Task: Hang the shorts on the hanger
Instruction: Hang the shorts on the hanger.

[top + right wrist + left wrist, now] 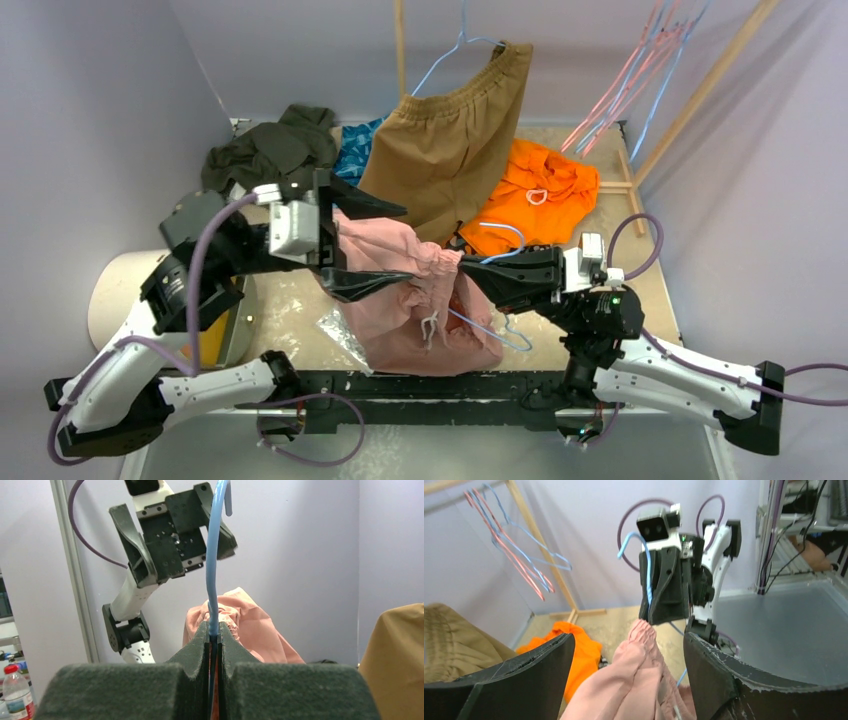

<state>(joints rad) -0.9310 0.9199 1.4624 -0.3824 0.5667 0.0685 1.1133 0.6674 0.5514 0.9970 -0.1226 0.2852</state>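
Shorts [420, 325]: soft salmon fabric, gathered waistband, at the table [290, 305] near edge.
Hanger [214, 570]: thin light-blue wire, hooked.
Right gripper [466, 268]: clamped on Hanger wire.
Left gripper [385, 246]: apart, straddling Shorts.

Pale lilac walls [90, 90] enclose a beige tabletop [655, 300] and wooden rack [703, 88].

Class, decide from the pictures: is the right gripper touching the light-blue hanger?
Touching. The right wrist view shows the right gripper closed on the hanger, the wire pinched between both fingers with no gap.
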